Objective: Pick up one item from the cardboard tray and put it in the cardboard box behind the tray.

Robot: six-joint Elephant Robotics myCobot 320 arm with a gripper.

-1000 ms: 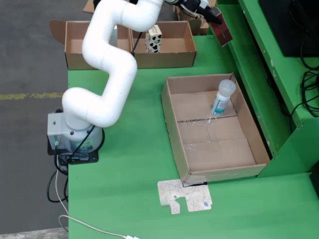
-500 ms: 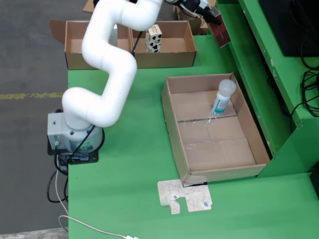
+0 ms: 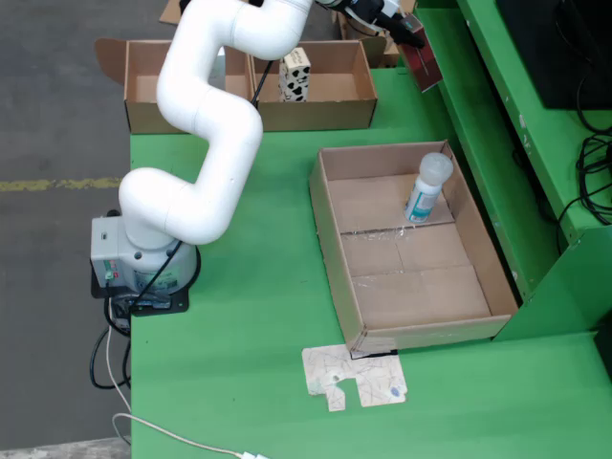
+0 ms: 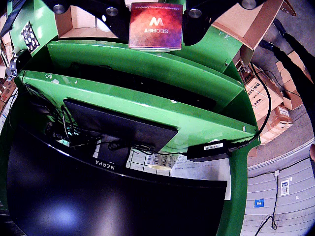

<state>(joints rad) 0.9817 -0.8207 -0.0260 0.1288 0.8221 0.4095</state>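
Jaws clamped on the red packet (image 4: 155, 24), unchanged.
You see it unmoved at the overhead view's top right; bottle (image 3: 426, 187) remains in the tray (image 3: 335, 239).

Bottle (image 3: 425, 188) in tray (image 3: 337, 251), boxes (image 3: 325, 110) behind.

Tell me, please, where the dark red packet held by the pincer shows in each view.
View from above: dark red packet at top right, above the tray's far end.
View riding on the pincer: top centre, between the fingers.
Shared landmark: green shelf.
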